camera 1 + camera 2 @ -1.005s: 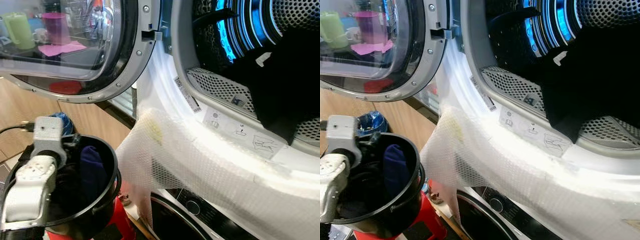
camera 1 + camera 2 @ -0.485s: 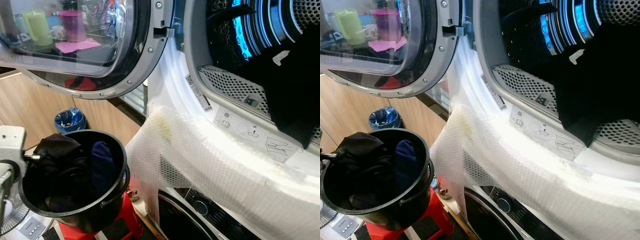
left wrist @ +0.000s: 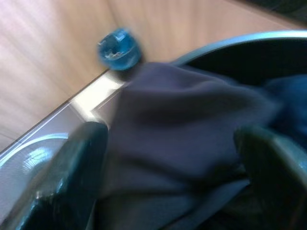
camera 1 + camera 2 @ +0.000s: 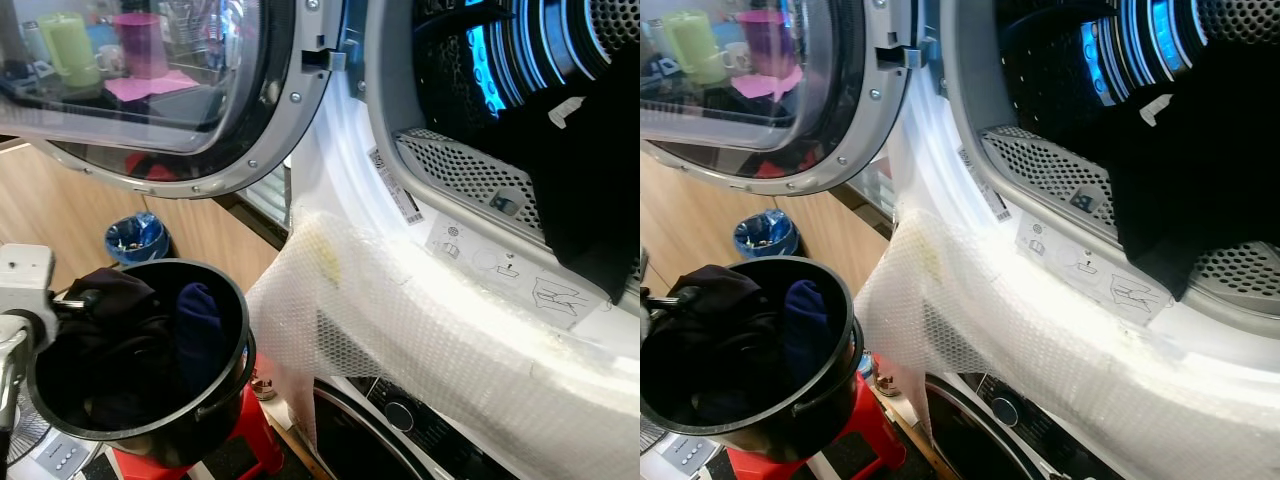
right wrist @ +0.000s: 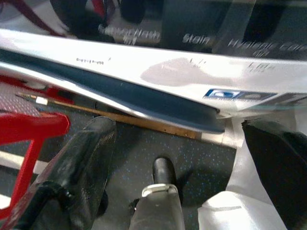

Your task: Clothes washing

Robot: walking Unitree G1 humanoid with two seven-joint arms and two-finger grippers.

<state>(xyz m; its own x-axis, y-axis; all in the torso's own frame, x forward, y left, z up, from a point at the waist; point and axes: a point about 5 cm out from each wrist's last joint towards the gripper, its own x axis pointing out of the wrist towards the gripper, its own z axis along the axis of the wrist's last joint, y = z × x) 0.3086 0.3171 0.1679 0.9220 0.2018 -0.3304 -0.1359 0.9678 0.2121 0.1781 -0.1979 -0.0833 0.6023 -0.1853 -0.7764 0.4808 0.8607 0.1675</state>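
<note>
**Left gripper on dark garment at the bucket rim**

A dark garment (image 3: 192, 124) lies between the two black fingers (image 3: 72, 187) of the left gripper (image 3: 172, 177), its folds filling the gap from one finger to the other. The fingers stand spread with the cloth bunched between them, so the jaws look open around it as far as the blurred wrist view allows. The garment rests at the near left rim of the black bucket (image 4: 215, 400), heaped over other dark clothes, with a blue piece (image 4: 200, 325) just beside it further in. The bucket stands on a red stool (image 4: 245, 440).

The left arm (image 4: 20, 290) comes in from the left edge at bucket height, its white wrist block level with the rim and reaching sideways toward the pile. The right gripper (image 5: 177, 158) hangs low before the lower machine, pointing down at the speckled floor (image 5: 129, 153), its fingers wide apart with nothing between them.

To the right the dryer drum (image 4: 520, 100) gapes, blue-lit, with a black cloth (image 4: 590, 200) hanging over its lip. The round door (image 4: 150, 90) is swung open to the left, and bubble wrap (image 4: 400, 330) drapes the front below the opening.

Against half a second ago, the garment sits a little lower in the bucket and the whole scene has shifted slightly, which is the camera's move.
</note>
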